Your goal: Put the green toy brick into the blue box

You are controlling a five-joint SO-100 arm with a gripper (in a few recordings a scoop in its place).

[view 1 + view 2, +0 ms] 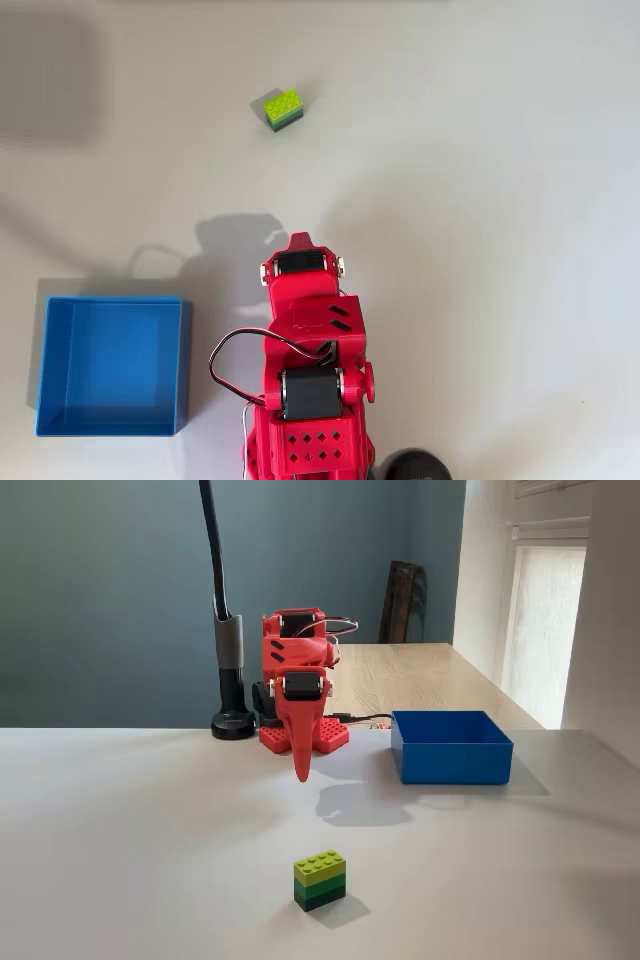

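Observation:
The green toy brick (282, 109) (320, 879) stands alone on the white table, lime studs up over darker green sides. My red gripper (300, 240) (302, 772) points down just above the table with its fingers together in a point and nothing between them. It hangs well short of the brick, with open table between them. The blue box (112, 365) (450, 762) is a shallow square tray with a bare bottom. It sits beside the arm's base, left of it in the overhead view and right of it in the fixed view.
A black stand (233, 723) (415, 466) with a tall pole rises next to the arm's base. A black and red cable (225, 365) loops from the arm toward the box. A wooden table (420, 675) lies behind the white one.

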